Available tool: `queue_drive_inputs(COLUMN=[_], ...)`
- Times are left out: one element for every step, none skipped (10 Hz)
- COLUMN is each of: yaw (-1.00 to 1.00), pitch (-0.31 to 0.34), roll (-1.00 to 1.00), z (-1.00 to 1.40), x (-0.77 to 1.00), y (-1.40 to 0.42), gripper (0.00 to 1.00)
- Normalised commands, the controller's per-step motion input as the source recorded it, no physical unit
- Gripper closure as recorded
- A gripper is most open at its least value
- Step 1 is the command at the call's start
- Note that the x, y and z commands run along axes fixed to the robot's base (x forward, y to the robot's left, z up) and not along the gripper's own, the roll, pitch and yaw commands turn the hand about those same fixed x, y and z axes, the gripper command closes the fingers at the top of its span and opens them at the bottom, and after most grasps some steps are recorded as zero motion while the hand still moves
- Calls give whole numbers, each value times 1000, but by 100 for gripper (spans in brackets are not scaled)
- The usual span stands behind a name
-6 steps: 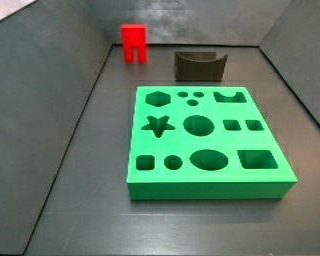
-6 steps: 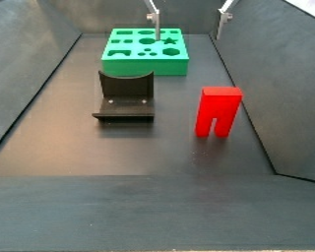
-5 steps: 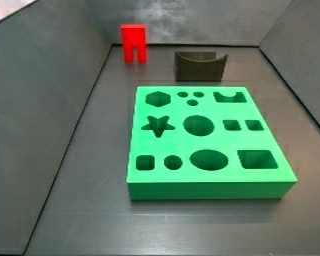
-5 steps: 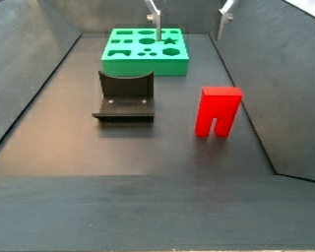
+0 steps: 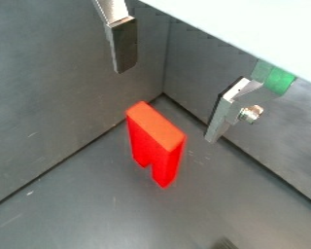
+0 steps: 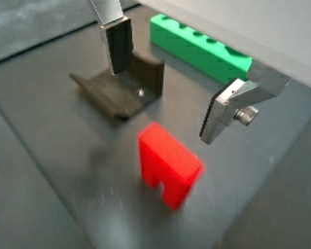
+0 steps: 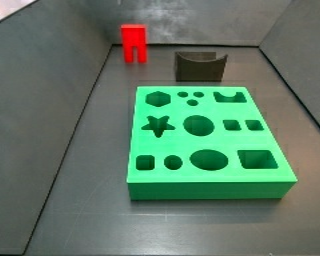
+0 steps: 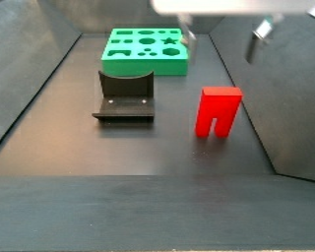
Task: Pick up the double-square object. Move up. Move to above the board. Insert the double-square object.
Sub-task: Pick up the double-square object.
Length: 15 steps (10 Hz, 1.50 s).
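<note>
We note the fixture [image 8: 125,95], a dark L-shaped bracket on a base plate, standing on the dark floor [image 8: 121,157] in both side views [image 7: 199,66]. In a wrist view [image 6: 120,88] we see its upright wall with a curved notch. Grey walls [image 7: 69,60] enclose the floor.

The dark floor [image 7: 69,190] carries the board [image 7: 203,140], fixture [image 7: 199,66] and upright double-square object [image 8: 219,111].

The small bright red plastic double-square object [image 8: 219,111] stands upright, prongs down, near a table wall. The large flat green board [image 7: 204,143] lies flat, well apart. The end effector [image 5: 178,83] hangs spread above the red piece.
</note>
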Motion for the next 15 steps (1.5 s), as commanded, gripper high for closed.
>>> queue_drive_inputs(yaw=[71, 51, 26, 0, -11, -3, 0, 0, -23, 0, 0, 0, 0, 0, 0], pitch=[-251, -204, -197, -171, -134, -141, -157, -144, -16, -21, 4, 0, 0, 0, 0], roll=[37, 26, 10, 0, 0, 59, 136, 186, -1, 0, 0, 0, 0, 0, 0], z=[-591, -597, -586, -549, -494, -600, -720, -754, 0, 0, 0, 0, 0, 0, 0], x=[-166, 0, 0, 29, 217, 49, 0, -43, -23, 0, 0, 0, 0, 0, 0], y=[11, 0, 0, 40, 31, 0, 0, 0, 0, 0, 0, 0, 0, 0, 0], gripper=[0, 0, 0, 0, 0, 0, 0, 0, 0, 0, 0, 100, 100, 100, 100])
